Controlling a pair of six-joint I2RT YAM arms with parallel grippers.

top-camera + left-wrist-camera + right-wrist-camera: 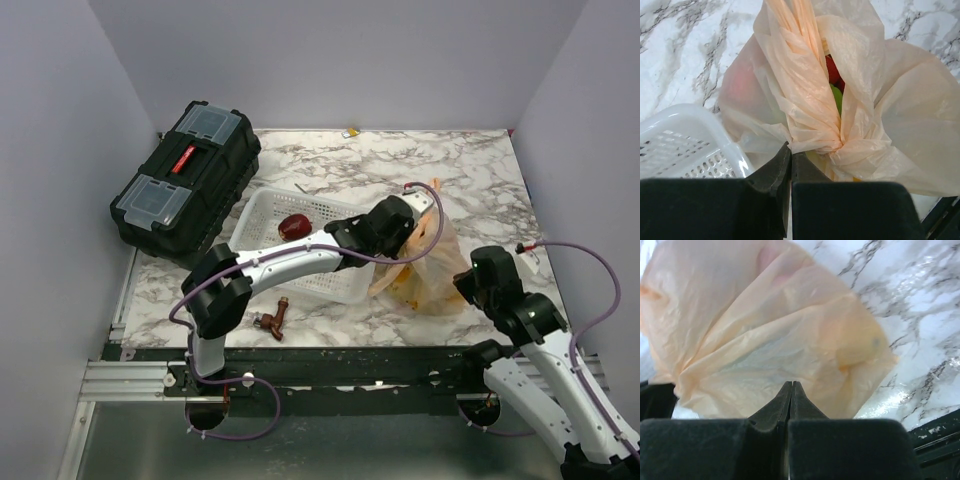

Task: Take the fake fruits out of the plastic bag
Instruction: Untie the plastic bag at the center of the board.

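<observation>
The pale peach plastic bag (430,262) stands on the marble table, right of the white basket. My left gripper (406,238) reaches over the basket and is shut on a bunched fold of the bag (815,125) at its near upper edge; the left gripper's tips (791,148) meet the gathered plastic. A red fruit (832,70) and a green fruit (838,98) show in the bag's mouth. My right gripper (468,283) is shut, its tips (791,384) against the bag's right side (765,340); I see no plastic between them. Another red fruit (294,226) lies in the basket.
The white perforated basket (256,214) sits under my left arm, its corner in the left wrist view (690,145). A black toolbox (186,178) stands at the back left. A small brown tap-shaped object (272,320) lies near the table's front edge.
</observation>
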